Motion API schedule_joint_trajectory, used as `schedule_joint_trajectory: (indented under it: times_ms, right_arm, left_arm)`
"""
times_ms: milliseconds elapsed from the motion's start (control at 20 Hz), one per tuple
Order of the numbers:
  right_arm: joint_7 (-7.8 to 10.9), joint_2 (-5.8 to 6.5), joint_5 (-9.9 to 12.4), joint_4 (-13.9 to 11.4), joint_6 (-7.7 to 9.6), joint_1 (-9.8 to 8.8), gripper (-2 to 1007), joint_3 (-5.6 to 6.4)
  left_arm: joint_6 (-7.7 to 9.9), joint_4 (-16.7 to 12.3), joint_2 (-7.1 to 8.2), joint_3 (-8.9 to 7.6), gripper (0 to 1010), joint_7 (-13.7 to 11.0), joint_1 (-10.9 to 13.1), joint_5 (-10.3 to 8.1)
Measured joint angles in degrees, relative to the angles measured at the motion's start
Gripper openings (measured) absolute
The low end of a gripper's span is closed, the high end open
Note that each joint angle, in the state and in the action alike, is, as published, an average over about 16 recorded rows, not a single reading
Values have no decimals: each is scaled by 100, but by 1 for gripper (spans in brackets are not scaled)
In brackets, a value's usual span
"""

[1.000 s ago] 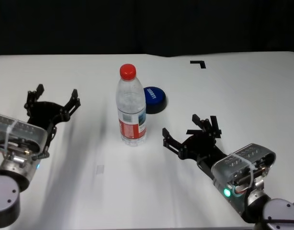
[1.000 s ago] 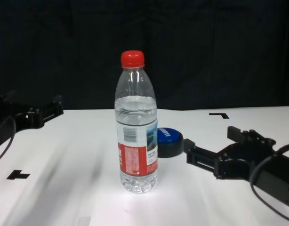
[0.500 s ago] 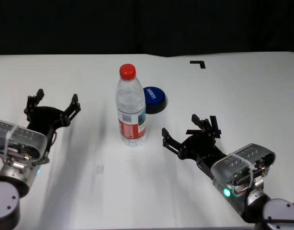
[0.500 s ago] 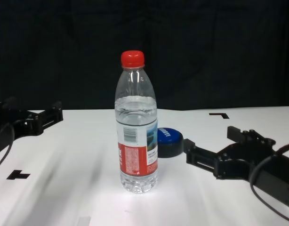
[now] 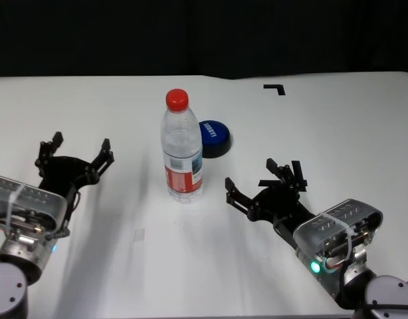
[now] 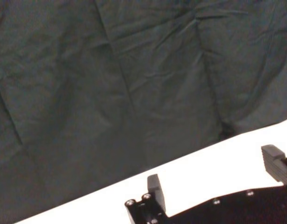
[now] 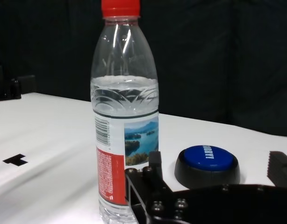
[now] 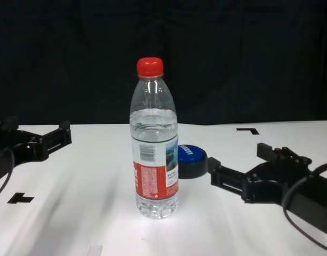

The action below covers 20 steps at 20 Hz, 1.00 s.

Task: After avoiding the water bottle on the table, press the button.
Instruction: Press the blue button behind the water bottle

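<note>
Left claw (image 5: pixel 76 157) sat low over the counter (image 5: pixel 337 133) on the robot's left, well apart from the water bottle (image 5: pixel 182 147), fingers spread wide and holding nothing; forearm ran back toward the near-left corner, claw pointing away from the robot. Right claw (image 5: pixel 265 181) hovered low on the robot's right, a little to the right of the bottle, about level with its middle but not touching, fingers also spread and empty; forearm angled in from the near-right corner, green light lit on the wrist housing. In the right wrist view the bottle (image 7: pixel 124 112) and the button (image 7: pixel 207 165) both sat ahead of the claw's fingers, button to the side of the bottle and farther off. One bottle, upright near the counter's middle, red cap on, water up to roughly the shoulder. One button (image 5: pixel 214 138), blue dome on a black base, right behind the bottle and slightly toward the robot's right, close to it, contact not clear. Neither claw touched it. Tape marks seen: one black corner mark (image 5: pixel 276 88) at the far right, one T mark (image 8: pixel 19 198) at the near left in the chest view. Two arms, two claws, both spread.
</note>
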Motion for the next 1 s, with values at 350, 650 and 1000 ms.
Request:
schedule_joint_trajectory:
  times_ms: [350,650,1000]
  right_arm:
    - [0,0,0,0,0,0,1003,0]
    - [0,0,0,0,0,0,1002,0]
    - [0,0,0,0,0,0,1002,0]
  left_arm:
    - [-8,-99,-22,-5,1003,13,114,13]
    - [-19,-186,-45,-12,1003,41,205,37]
    - [-16,-279,-60,-8,1003,47,296,66]
